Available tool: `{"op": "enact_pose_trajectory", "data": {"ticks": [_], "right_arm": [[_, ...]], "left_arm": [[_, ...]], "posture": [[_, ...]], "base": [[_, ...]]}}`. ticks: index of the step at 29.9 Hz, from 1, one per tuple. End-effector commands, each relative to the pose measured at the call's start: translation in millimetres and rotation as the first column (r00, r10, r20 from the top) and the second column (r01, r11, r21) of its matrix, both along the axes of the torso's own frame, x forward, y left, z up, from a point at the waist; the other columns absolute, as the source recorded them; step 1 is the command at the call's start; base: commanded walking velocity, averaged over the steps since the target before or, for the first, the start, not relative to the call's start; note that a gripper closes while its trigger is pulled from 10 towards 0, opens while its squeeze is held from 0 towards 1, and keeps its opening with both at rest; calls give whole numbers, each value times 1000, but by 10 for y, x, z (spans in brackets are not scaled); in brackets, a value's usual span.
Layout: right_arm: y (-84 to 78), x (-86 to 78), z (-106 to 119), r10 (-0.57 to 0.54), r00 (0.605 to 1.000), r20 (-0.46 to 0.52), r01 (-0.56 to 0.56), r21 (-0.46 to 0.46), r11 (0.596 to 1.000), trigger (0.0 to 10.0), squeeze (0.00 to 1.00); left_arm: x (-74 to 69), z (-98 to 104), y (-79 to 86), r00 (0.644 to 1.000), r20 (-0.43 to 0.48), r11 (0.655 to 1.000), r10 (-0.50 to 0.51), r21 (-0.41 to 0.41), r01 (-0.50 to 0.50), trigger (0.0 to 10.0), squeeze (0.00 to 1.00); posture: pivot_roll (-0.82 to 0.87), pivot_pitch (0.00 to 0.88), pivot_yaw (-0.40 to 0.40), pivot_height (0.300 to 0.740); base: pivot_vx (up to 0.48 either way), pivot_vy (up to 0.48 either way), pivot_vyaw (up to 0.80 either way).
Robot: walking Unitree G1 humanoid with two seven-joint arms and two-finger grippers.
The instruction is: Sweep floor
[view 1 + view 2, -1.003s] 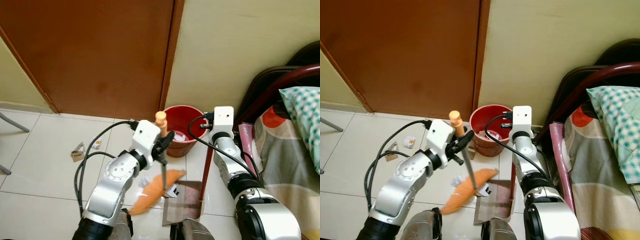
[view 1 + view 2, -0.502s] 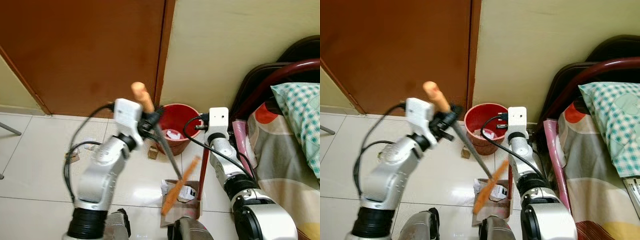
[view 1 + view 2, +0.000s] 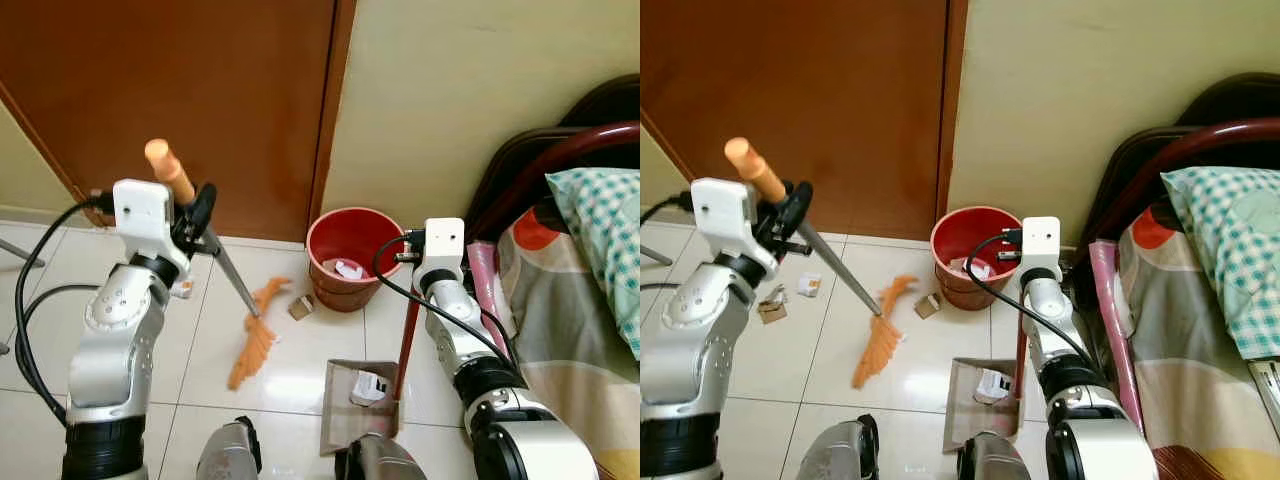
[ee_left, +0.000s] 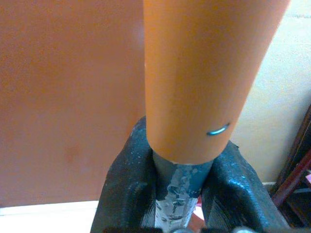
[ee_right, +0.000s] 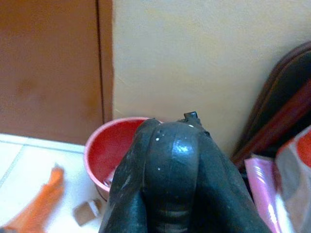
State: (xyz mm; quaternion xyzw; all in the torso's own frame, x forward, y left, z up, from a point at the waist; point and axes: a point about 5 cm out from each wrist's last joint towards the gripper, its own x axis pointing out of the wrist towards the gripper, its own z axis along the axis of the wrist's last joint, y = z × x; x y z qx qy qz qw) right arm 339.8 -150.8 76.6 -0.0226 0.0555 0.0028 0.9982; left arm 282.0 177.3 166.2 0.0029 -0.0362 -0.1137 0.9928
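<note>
My left gripper [image 3: 203,222] is raised at the left and shut on the grey shaft of a broom just below its orange grip [image 3: 167,172]. The shaft slants down to the orange bristles [image 3: 254,336], which lie on the tiles left of a red bucket [image 3: 350,255]. A brown dustpan [image 3: 340,425] sits on the floor in front of me with a paper scrap [image 3: 368,387] in it. Its red upright handle [image 3: 407,340] rises to my right wrist. In the right wrist view my right gripper [image 5: 170,145] is shut. A small cardboard scrap [image 3: 300,307] lies beside the bucket.
A brown door [image 3: 190,100] and a cream wall [image 3: 480,90] close off the far side. A bed [image 3: 575,290] with a dark red frame and a checked pillow stands at the right. More paper scraps [image 3: 770,303] lie on the tiles at the left.
My left arm has swung the broom left, carrying the bristles from over the dustpan out to the tiles left of the bucket. A paper scrap now lies in the dustpan. The right arm has held still.
</note>
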Motion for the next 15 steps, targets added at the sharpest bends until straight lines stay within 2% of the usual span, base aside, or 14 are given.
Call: {"op": "enact_pose_trajectory", "data": {"ticks": [1,8,11,15], "right_arm": [[-26,3,90,-4,999,38,2,66,998,10000,0],[25,53,385,20,990,136,-42,161,986,10000,0],[34,113,674,28,978,209,-72,208,975,10000,0],[33,160,877,33,968,247,-94,239,966,10000,0]], "left_arm": [[-50,-51,-138,998,-11,998,-54,-13,54,10000,0],[-126,-265,-197,996,-67,998,-60,-2,60,10000,0],[-168,-474,-125,993,-108,991,48,128,-34,10000,0],[-199,-623,-49,980,-143,972,142,206,-110,10000,0]], "posture": [[104,144,-97,740],[90,135,-85,740],[78,125,-71,740],[74,120,-67,740]], "base": [[0,0,0],[0,0,0],[0,0,0],[0,0,0]]}}
